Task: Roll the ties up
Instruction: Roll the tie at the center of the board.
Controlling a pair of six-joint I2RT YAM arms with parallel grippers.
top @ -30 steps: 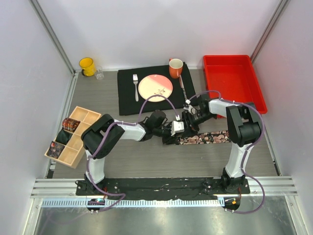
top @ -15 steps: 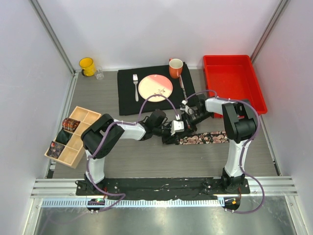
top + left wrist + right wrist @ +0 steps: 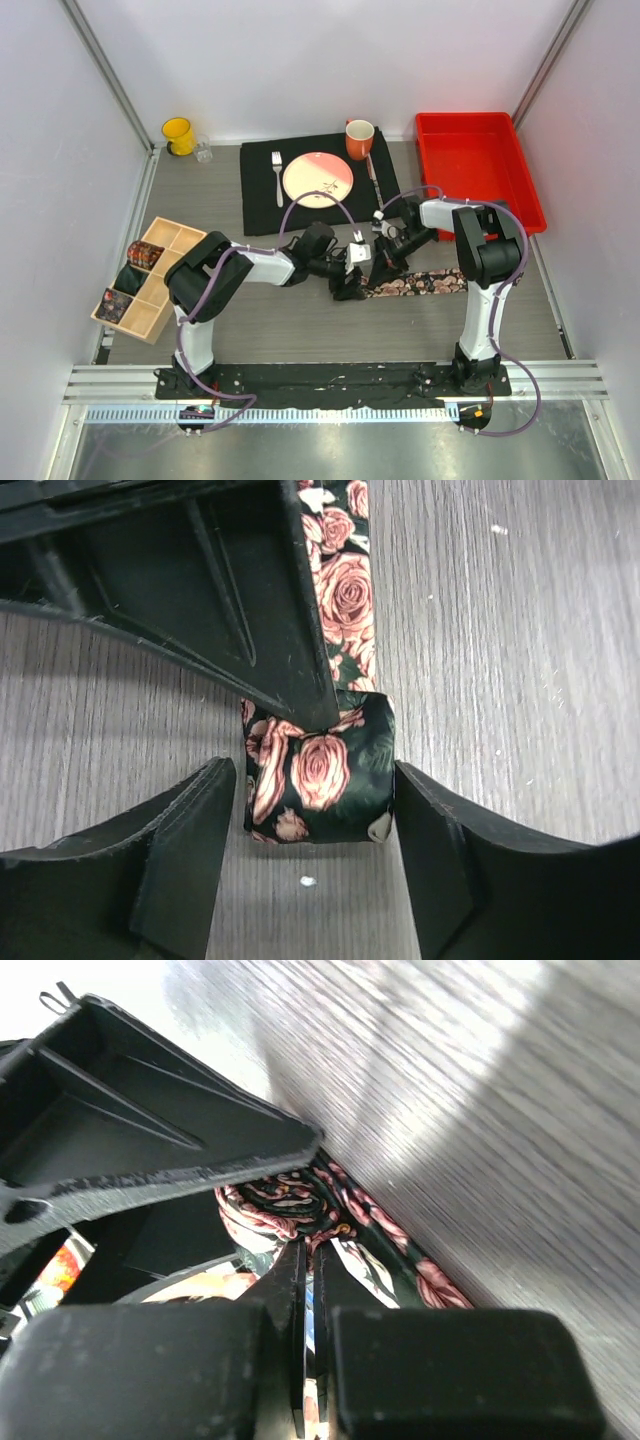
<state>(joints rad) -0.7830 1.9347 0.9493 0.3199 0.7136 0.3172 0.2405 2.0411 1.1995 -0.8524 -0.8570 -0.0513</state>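
A black tie with pink roses lies on the table, its flat strip (image 3: 420,282) running right from a rolled coil (image 3: 318,772). My left gripper (image 3: 312,772) is open around that coil, one finger (image 3: 180,860) clear of it and the other close beside it. My right gripper (image 3: 308,1248) is shut, its tips pinching the tie's fabric at the top of the coil (image 3: 275,1205). In the top view the left gripper (image 3: 350,283) and right gripper (image 3: 383,258) meet at the strip's left end. Rolled ties (image 3: 145,255) sit in a wooden box.
The wooden compartment box (image 3: 172,238) stands at the left. A black placemat (image 3: 262,205) behind the grippers carries a plate (image 3: 318,178), a fork (image 3: 277,170), a knife and an orange mug (image 3: 359,138). A red tray (image 3: 475,170) is at the back right, a yellow mug (image 3: 178,135) at the back left.
My left gripper has opened off the coil. My right gripper has shut and moved down onto the coil's top. The strip's right end has slid slightly left.
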